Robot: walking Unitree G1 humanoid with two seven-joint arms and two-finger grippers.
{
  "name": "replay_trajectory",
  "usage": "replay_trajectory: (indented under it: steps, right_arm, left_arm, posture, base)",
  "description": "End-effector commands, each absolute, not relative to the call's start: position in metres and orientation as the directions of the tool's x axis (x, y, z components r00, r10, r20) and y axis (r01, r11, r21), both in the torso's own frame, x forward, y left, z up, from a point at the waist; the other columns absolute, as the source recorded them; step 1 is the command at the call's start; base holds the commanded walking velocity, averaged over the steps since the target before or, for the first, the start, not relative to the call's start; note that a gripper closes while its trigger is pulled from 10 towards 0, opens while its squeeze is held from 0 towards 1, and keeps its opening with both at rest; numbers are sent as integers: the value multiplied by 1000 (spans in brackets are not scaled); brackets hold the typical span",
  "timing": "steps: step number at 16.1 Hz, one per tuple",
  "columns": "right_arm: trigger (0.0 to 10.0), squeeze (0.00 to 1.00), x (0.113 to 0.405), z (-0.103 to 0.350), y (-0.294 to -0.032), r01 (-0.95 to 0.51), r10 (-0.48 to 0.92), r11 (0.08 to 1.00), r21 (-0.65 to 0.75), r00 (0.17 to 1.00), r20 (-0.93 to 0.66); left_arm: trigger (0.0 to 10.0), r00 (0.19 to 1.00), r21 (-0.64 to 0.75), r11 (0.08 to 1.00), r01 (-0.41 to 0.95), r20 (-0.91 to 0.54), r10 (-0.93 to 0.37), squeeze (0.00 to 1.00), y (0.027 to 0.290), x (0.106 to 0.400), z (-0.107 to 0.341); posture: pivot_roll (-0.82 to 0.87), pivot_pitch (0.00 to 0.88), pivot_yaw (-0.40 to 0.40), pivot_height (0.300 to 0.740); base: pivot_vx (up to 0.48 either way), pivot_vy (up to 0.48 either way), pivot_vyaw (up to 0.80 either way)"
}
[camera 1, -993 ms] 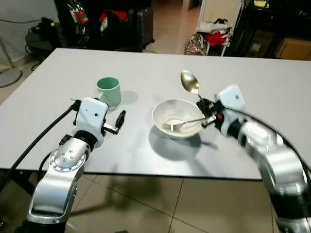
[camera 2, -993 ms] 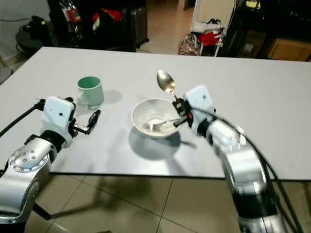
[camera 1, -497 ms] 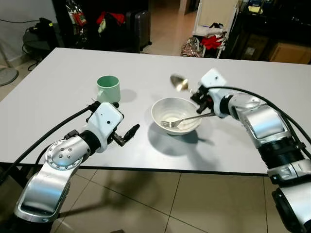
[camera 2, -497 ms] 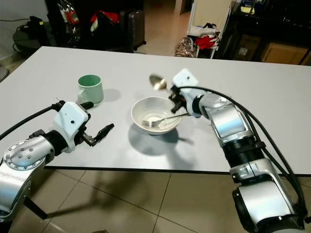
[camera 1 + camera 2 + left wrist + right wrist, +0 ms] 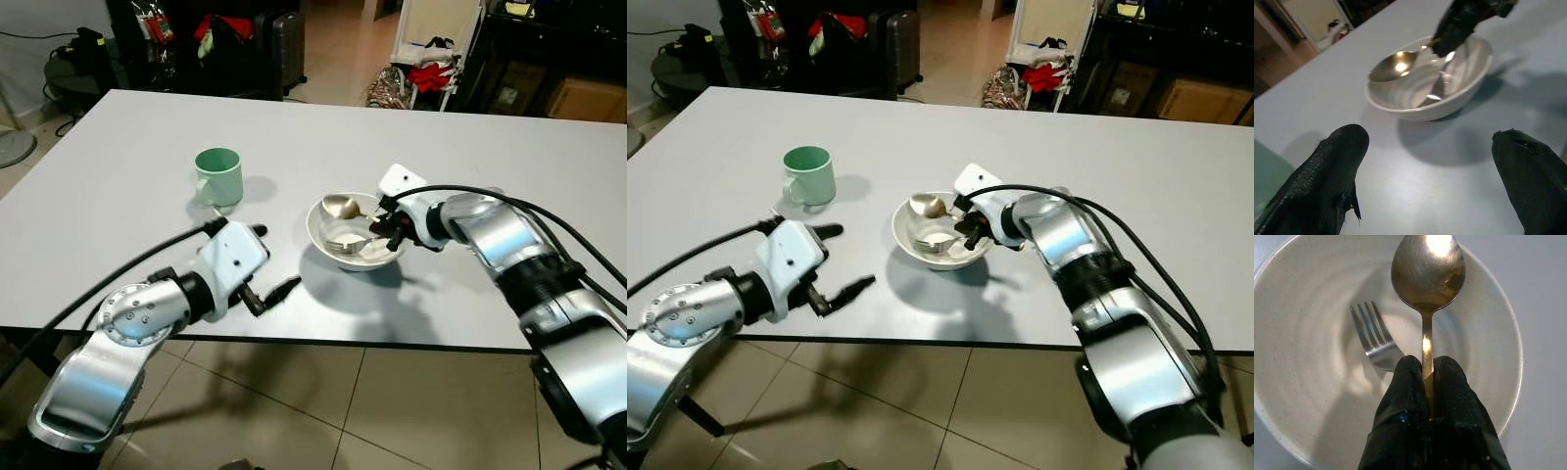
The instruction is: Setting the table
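A white bowl (image 5: pixel 323 233) sits near the table's front edge with a silver fork (image 5: pixel 1371 335) lying in it. My right gripper (image 5: pixel 385 227) is shut on the handle of a gold spoon (image 5: pixel 340 206), whose head hangs over the bowl's far left rim. In the right wrist view the spoon (image 5: pixel 1428 269) points out over the bowl (image 5: pixel 1293 357) beside the fork. My left gripper (image 5: pixel 272 262) is open, low over the table just left of the bowl, with its fingers (image 5: pixel 1327 171) spread toward the bowl (image 5: pixel 1449 105). A green mug (image 5: pixel 218 177) stands further back on the left.
The grey table (image 5: pixel 147 147) runs wide to the back and right. Behind it are bags, clothes and dark furniture (image 5: pixel 245 39) on a tiled floor. The table's front edge (image 5: pixel 392 345) lies just below the bowl.
My right gripper has lowered the spoon from above the bowl's far side down to just above the bowl. My left gripper has moved right, closer to the bowl.
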State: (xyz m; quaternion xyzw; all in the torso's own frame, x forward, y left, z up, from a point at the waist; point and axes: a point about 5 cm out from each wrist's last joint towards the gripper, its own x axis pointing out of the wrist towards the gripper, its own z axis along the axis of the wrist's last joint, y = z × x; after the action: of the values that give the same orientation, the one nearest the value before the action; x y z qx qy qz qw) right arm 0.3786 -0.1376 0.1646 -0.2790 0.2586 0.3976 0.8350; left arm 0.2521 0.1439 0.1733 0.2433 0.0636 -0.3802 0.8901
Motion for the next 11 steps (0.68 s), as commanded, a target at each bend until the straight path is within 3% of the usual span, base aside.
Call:
replay_trajectory:
  steps: [1,6,11]
  right_arm:
    - [10000,0,383,176,-136,-819,522,494,-292,548,-654]
    - [10000,0,384,171,-131,-869,496,409,-281,469,-731]
    - [10000,0,387,169,-134,-867,463,411,-283,466,-754]
  left_arm:
    - [10000,676,371,570,733,-308,-669,71,139,248,174]
    - [10000,533,239,477,846,-380,-756,71,128,234,166]
    - [10000,538,233,485,843,-386,-750,63,128,235,166]
  posture:
    - [-18,0,-20,740]
    - [-31,0,-16,740]
    - [-34,0,-27,740]
  base:
    - [0,0,0]
    - [0,0,0]
    - [0,0,0]
